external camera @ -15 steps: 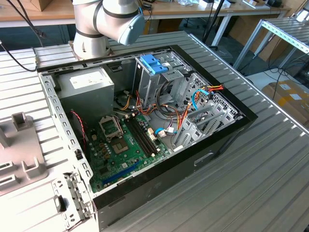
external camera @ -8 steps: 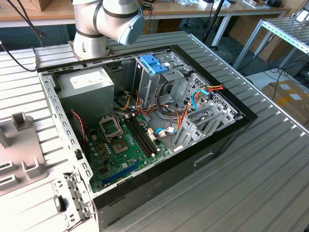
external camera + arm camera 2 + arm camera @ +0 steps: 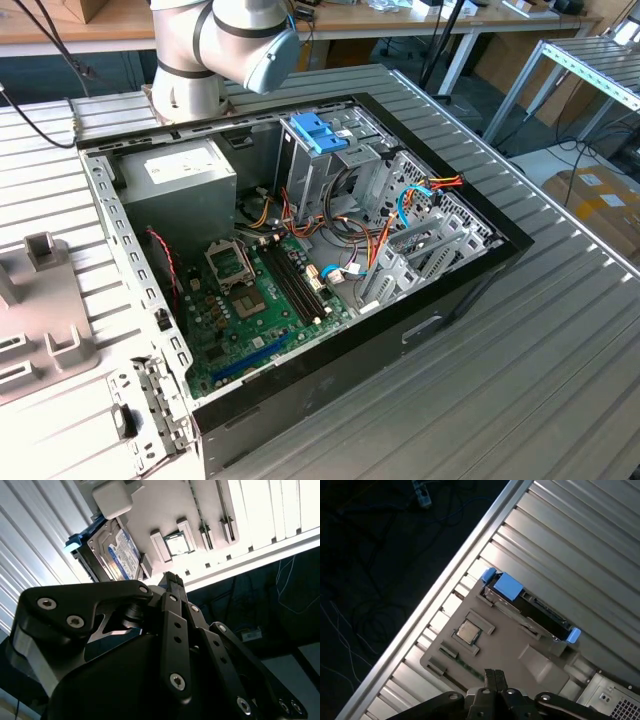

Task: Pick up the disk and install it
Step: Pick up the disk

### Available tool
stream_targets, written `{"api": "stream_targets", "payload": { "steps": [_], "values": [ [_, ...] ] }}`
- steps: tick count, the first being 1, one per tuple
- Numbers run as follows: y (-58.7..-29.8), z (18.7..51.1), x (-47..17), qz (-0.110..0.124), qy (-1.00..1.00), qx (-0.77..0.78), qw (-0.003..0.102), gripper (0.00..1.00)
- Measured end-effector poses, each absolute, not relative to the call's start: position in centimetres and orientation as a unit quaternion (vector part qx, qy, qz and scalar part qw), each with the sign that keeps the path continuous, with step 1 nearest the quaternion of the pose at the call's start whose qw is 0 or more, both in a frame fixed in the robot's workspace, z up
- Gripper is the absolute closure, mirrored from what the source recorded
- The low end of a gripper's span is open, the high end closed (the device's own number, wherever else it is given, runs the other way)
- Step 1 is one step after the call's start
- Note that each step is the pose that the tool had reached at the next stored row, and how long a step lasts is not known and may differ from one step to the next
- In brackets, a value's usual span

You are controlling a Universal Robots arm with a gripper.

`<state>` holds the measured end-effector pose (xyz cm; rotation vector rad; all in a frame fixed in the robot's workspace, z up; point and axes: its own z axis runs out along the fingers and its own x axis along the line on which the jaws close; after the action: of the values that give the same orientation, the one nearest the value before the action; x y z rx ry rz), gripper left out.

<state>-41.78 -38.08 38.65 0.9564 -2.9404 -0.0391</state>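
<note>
The disk (image 3: pixel 532 609) stands on its long edge in a slot of a grey holder tray (image 3: pixel 505 650). Its body is dark, with light-blue rails and a blue end tab (image 3: pixel 508 585). In the second wrist view the disk (image 3: pixel 114 554) shows its labelled face, with blue plastic at one end. My gripper (image 3: pixel 493 672) hangs above the tray, well apart from the disk. Its two black fingers are pressed together with nothing between them. In the second wrist view the gripper (image 3: pixel 171 576) points at the tray beside the disk.
An open computer case (image 3: pixel 300 250) lies on the slatted metal table, with a drive cage topped by a blue bracket (image 3: pixel 318 130). A processor chip (image 3: pixel 468 631) sits in the tray. The table edge (image 3: pixel 470 545) runs close by, with dark floor and cables beyond it.
</note>
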Motion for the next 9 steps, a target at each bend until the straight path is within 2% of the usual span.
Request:
{"api": "stream_targets", "payload": {
  "steps": [9],
  "values": [
    [-38.08, 38.65, -41.78, -0.012, -0.941, 0.337, 0.025, 0.89]
  ]
}}
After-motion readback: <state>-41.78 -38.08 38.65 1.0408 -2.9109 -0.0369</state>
